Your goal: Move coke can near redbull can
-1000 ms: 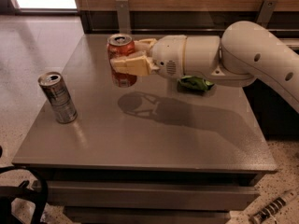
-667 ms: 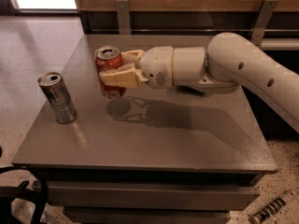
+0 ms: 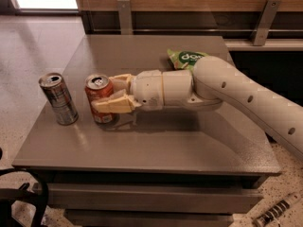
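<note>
The coke can (image 3: 98,97), orange-red with a silver top, stands upright on the grey table (image 3: 156,145) at the left. My gripper (image 3: 110,94) reaches in from the right and its pale fingers (image 3: 112,105) are shut on the coke can's sides. The redbull can (image 3: 58,99), slim and grey-silver with dark patches, stands upright just left of the coke can with a small gap between them.
A green snack bag (image 3: 185,58) lies at the back of the table, partly behind my white arm (image 3: 227,89). A wooden wall with metal brackets runs behind the table. The floor lies left of the table edge.
My gripper has carried the coke can left and down toward the front, from mid-air near the table's back to beside the redbull can. The redbull can has not moved.
</note>
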Robot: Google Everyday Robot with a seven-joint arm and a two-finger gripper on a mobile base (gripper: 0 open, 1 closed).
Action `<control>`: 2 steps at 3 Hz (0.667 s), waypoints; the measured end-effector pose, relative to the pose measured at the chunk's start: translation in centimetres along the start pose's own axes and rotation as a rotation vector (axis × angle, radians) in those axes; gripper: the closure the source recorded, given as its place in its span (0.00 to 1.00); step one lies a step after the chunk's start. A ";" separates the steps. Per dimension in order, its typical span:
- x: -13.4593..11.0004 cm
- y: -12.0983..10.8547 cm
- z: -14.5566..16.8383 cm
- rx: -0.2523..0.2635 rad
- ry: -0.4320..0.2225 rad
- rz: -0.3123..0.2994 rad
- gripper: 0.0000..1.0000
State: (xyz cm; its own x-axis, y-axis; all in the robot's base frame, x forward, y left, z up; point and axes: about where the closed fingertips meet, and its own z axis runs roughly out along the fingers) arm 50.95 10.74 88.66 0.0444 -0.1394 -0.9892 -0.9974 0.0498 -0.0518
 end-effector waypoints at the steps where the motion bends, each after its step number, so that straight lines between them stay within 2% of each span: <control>1: 0.0 0.2 0.3 -0.007 -0.001 -0.003 0.77; 2: -0.1 0.3 0.4 -0.011 -0.001 -0.004 0.53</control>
State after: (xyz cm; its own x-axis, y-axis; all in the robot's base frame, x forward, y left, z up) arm 50.68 11.19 88.66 0.0484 -0.1387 -0.9892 -0.9978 0.0386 -0.0542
